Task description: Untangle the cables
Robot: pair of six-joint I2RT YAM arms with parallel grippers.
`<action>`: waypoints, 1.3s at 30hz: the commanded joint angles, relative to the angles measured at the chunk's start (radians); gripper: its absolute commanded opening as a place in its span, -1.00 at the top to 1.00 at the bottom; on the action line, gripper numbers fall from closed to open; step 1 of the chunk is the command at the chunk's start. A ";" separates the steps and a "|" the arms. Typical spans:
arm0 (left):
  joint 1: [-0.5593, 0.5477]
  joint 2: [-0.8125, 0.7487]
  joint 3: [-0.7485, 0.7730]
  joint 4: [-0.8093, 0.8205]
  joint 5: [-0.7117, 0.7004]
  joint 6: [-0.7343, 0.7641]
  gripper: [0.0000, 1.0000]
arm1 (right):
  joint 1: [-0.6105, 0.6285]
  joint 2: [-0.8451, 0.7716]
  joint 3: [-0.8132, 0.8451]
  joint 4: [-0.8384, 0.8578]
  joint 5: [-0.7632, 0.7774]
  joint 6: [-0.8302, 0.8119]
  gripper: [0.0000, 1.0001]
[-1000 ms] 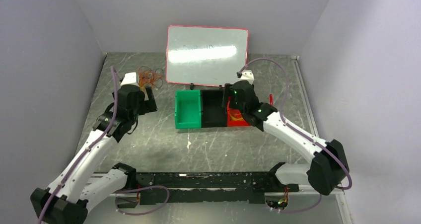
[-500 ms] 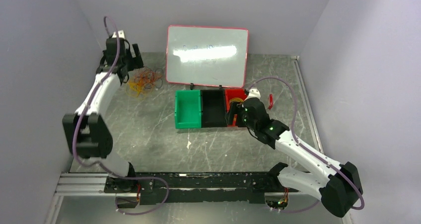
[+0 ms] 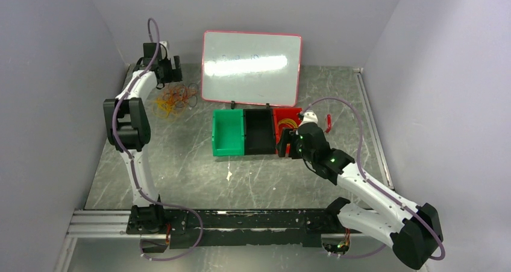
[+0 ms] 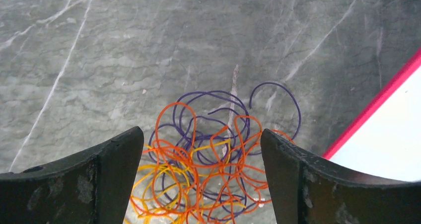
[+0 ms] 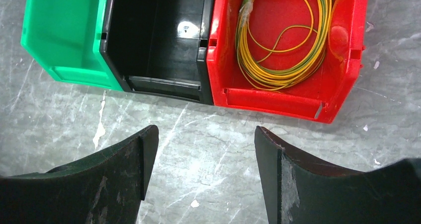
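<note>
The cables [image 3: 175,99] lie as a tangled pile of thin orange, yellow and dark purple loops on the table at the far left, beside the whiteboard. My left gripper [image 3: 170,73] hangs over the far edge of the pile. In the left wrist view it [image 4: 201,134] is open and empty, with the cables [image 4: 213,169] on the table between and below the fingers. My right gripper [image 3: 288,145] is open and empty over bare table just in front of the red bin [image 3: 296,114]. In the right wrist view it [image 5: 204,129] holds nothing.
Three bins stand side by side mid-table: green [image 5: 64,30], black [image 5: 154,35] and red [image 5: 347,45]. The red bin holds a coiled yellow-green cable [image 5: 283,40]. A red-framed whiteboard [image 3: 251,67] leans at the back, its edge close to the pile [image 4: 377,105].
My left arm has swung from just in front of the pile out over its far edge. My right gripper has drawn back from over the red bin to the table in front of it.
</note>
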 commanded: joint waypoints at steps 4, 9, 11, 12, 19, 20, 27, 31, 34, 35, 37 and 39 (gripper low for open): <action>0.005 0.095 0.079 -0.010 0.074 0.026 -0.83 | 0.002 0.021 -0.006 0.001 0.000 -0.039 -0.50; -0.007 0.144 0.115 -0.048 0.042 0.023 -0.77 | 0.002 0.035 -0.008 0.007 0.009 -0.048 -0.50; -0.015 0.153 0.123 -0.086 0.003 0.020 -0.69 | 0.003 0.033 -0.013 0.008 0.026 -0.037 -0.50; -0.017 0.152 0.121 -0.097 -0.007 0.018 -0.64 | 0.002 0.026 -0.020 0.011 0.035 -0.030 -0.50; -0.019 0.056 0.011 -0.101 -0.035 -0.005 -0.39 | 0.003 0.020 -0.040 0.029 0.031 -0.012 -0.50; -0.020 0.036 -0.011 -0.103 -0.041 -0.008 -0.36 | 0.002 0.025 -0.041 0.031 0.028 -0.008 -0.50; -0.031 -0.092 -0.197 -0.134 -0.088 -0.038 -0.15 | 0.002 0.028 -0.043 0.047 0.006 -0.001 -0.50; -0.067 -0.153 -0.254 -0.184 -0.118 -0.064 -0.06 | 0.004 0.019 -0.044 0.047 -0.003 -0.002 -0.50; -0.074 -0.201 -0.326 -0.186 -0.109 -0.097 0.00 | 0.002 0.013 -0.046 0.043 -0.007 0.000 -0.50; -0.075 -0.217 -0.350 -0.188 -0.104 -0.109 0.03 | 0.003 0.008 -0.046 0.042 -0.010 0.001 -0.50; -0.081 -0.251 -0.403 -0.192 -0.098 -0.133 0.06 | 0.002 0.002 -0.046 0.039 -0.016 0.001 -0.50; -0.094 -0.299 -0.475 -0.189 -0.094 -0.155 0.08 | 0.003 -0.003 -0.047 0.036 -0.021 0.001 -0.50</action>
